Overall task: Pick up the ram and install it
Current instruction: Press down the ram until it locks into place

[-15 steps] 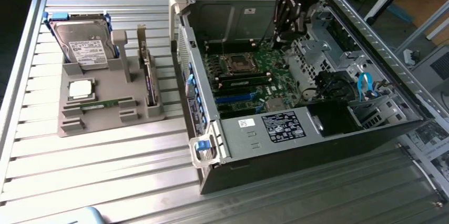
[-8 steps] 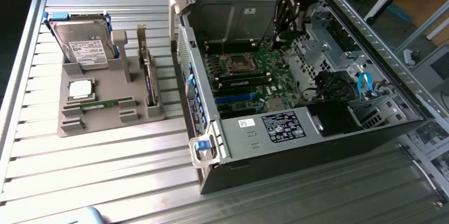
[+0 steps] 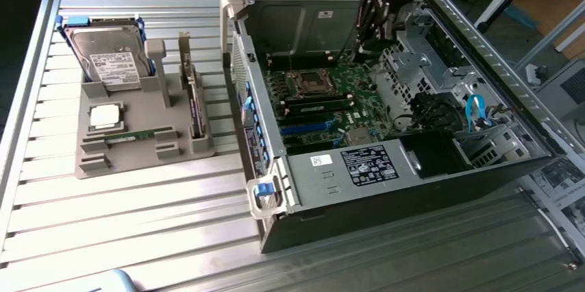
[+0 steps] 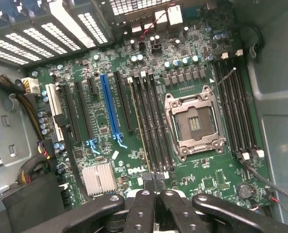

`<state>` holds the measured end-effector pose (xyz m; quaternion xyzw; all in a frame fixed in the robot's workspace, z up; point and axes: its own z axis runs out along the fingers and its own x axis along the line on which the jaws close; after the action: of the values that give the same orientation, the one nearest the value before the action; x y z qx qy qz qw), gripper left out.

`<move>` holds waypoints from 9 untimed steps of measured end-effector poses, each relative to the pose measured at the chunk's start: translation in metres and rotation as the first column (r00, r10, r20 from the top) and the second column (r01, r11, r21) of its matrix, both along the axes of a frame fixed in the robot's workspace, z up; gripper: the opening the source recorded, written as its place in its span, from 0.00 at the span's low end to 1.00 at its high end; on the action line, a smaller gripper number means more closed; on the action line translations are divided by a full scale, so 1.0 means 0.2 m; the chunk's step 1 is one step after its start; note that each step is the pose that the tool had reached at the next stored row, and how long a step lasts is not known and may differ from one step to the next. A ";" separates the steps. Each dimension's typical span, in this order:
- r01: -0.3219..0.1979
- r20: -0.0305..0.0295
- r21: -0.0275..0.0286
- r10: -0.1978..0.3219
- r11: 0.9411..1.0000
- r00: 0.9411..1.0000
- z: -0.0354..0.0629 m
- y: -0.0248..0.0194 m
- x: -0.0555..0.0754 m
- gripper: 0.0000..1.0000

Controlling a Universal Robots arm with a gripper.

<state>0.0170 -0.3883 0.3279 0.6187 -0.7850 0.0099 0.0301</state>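
The claw (image 4: 156, 194) is clenched tight, pads pressed together, and as far as I can see there's nothing pinched in it. It hangs inside the open PC case (image 3: 274, 189), up at the far end (image 3: 373, 31), pointing down at the motherboard (image 4: 105, 97). From the wrist view its tips sit just off the end of the bank of memory slots (image 4: 151, 121), with the empty CPU socket (image 4: 195, 124) right beside those slots. The slots run lengthwise away from the tips.

The bit that matters is that the ram (image 3: 137, 135) is nowhere near it. It's outside the case, sitting in the grey holder (image 3: 137, 162) on the tabletop (image 3: 137, 237), over at the exterior view's left. That's well apart from the claw, with the case's side wall between them. The stick lies on its edge, low in the holder, its long axis running roughly across the exterior view, left to right with a slight tilt. The square CPU chip (image 3: 105, 116) sits just behind it, the hard drive (image 3: 109, 59) is further back, and the dark expansion card (image 3: 194, 107) stands on the holder's case side.

So my read is that the pickup hasn't happened. The claw is over the install spot and the ram is off to the side in its cradle, its long axis running roughly parallel to the slots.
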 end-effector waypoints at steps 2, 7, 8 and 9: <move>0.011 0.000 0.000 -0.011 1.000 1.000 0.000 0.005 0.00 0.11; 0.030 0.000 0.000 -0.030 1.000 1.000 0.000 0.013 0.00 0.11; 0.033 0.000 0.000 -0.033 0.999 0.999 0.000 0.015 0.00 0.11; 0.037 0.000 0.000 -0.037 0.999 0.999 0.000 0.015 0.00 0.11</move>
<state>0.0168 -0.3852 0.3279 0.6040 -0.7963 0.0093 0.0303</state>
